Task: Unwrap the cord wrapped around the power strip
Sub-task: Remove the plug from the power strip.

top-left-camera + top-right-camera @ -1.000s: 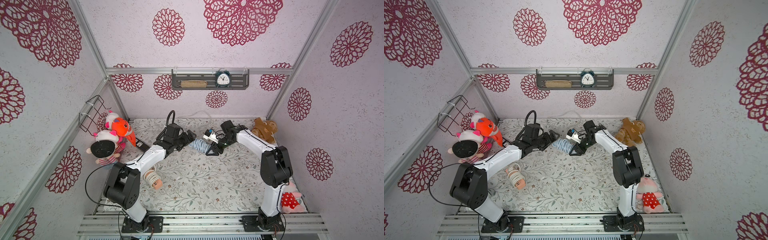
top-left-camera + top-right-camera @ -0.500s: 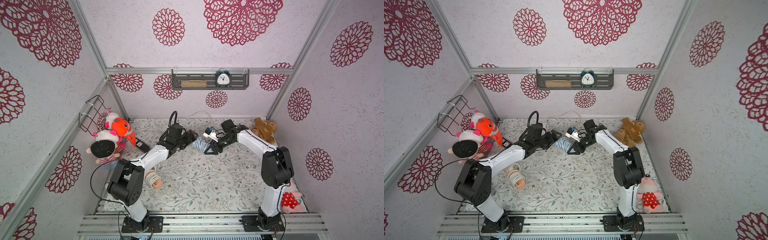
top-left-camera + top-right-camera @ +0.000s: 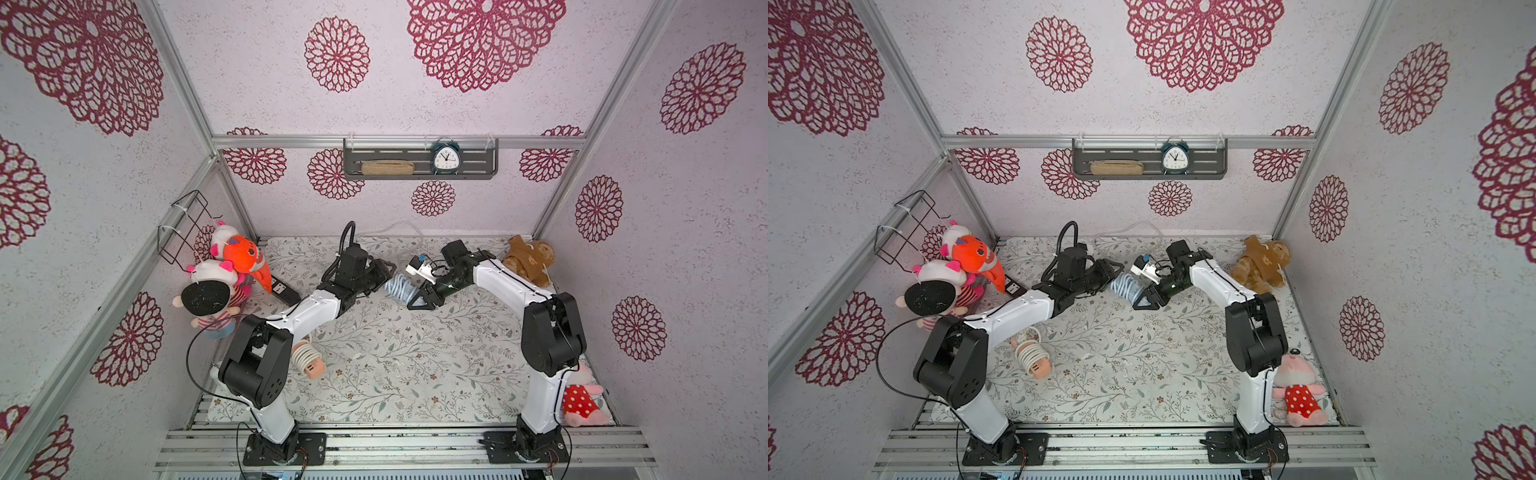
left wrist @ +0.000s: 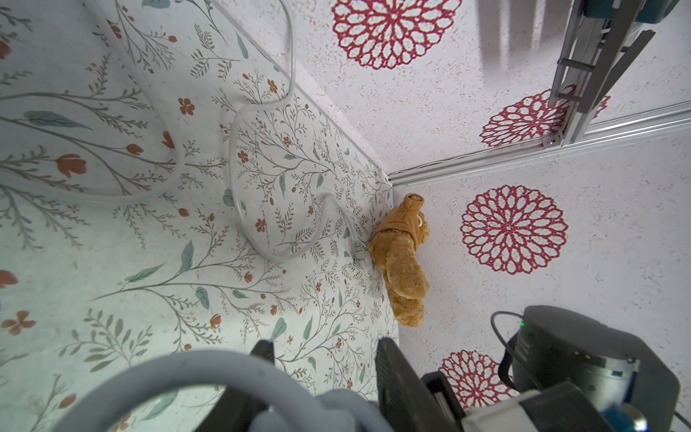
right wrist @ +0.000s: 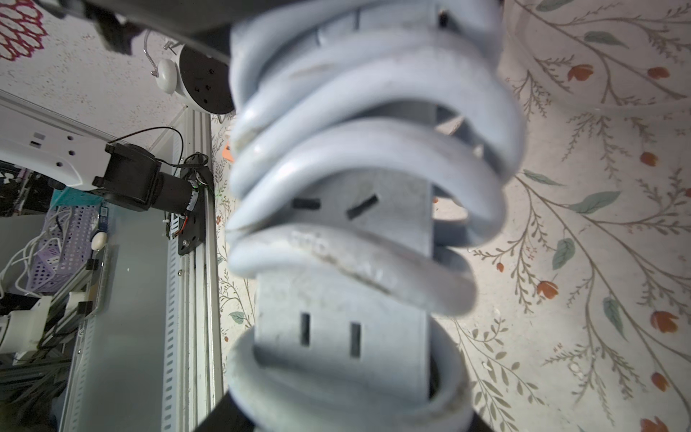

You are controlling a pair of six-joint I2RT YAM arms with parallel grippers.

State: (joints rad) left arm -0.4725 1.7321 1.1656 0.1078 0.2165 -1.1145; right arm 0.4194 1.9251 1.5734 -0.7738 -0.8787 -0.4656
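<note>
Flat power strip (image 5: 336,299) coiled in thick smooth cord (image 5: 374,157) sits clamped in the right tool (image 3: 417,293); left tool (image 3: 384,275) unclear.

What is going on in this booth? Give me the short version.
Two robot arms are working on a pale blue power strip near the back of the floral table. The right claw grips the strip at one end. The left claw is at the other end with a loop of the cord between its fingers; whether it has a firm hold cannot be told. The cord is wound round the strip in several coils, so no unwrapping shows yet.
</note>
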